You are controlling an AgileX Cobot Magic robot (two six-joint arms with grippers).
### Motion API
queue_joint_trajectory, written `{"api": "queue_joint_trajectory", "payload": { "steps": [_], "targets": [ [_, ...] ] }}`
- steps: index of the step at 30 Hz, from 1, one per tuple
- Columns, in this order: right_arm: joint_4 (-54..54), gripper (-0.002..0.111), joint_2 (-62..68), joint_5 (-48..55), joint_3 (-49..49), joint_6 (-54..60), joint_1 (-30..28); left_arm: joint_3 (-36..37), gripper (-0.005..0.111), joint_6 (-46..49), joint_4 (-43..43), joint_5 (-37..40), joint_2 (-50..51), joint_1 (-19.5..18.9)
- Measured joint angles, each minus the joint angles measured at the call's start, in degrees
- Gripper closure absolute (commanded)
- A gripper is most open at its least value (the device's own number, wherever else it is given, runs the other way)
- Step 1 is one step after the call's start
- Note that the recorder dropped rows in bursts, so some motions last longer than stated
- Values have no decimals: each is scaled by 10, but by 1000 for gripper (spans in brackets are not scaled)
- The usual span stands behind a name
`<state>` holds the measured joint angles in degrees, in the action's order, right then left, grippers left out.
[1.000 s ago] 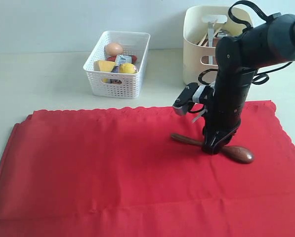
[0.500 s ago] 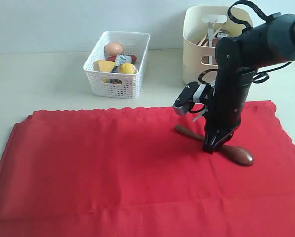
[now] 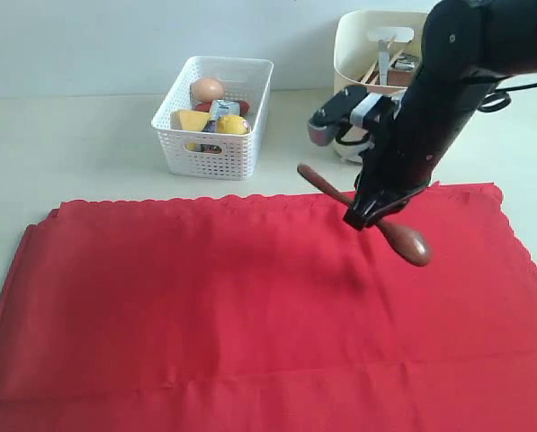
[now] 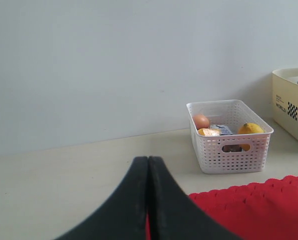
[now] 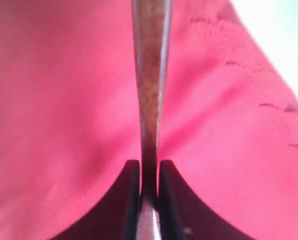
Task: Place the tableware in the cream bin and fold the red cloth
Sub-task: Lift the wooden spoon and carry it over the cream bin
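Observation:
My right gripper is shut on the dark wooden spoon and holds it in the air above the red cloth, handle end up and to the left. In the right wrist view the spoon's handle runs out from between the shut fingers of that right gripper. The cream bin stands just behind the right arm, with tableware pieces showing inside. My left gripper is shut on nothing, high above the cloth's far left edge; it is out of the exterior view.
A white perforated basket with egg, cheese, lemon and carton stands behind the cloth at the centre left, also the white basket in the left wrist view. Pale table surrounds the cloth.
The right gripper has lifted the spoon off the cloth and carried it up and back toward the cream bin. The spoon now hangs tilted in the air.

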<state>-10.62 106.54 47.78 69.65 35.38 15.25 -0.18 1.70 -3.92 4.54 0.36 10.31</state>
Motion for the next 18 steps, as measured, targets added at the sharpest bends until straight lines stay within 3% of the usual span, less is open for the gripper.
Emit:
{"api": "queue_joint_trajectory", "payload": {
  "steps": [18],
  "targets": [
    [-59,108,-149,-229,-1,-1,0,0,106,0,0,0,0,0]
  ]
}}
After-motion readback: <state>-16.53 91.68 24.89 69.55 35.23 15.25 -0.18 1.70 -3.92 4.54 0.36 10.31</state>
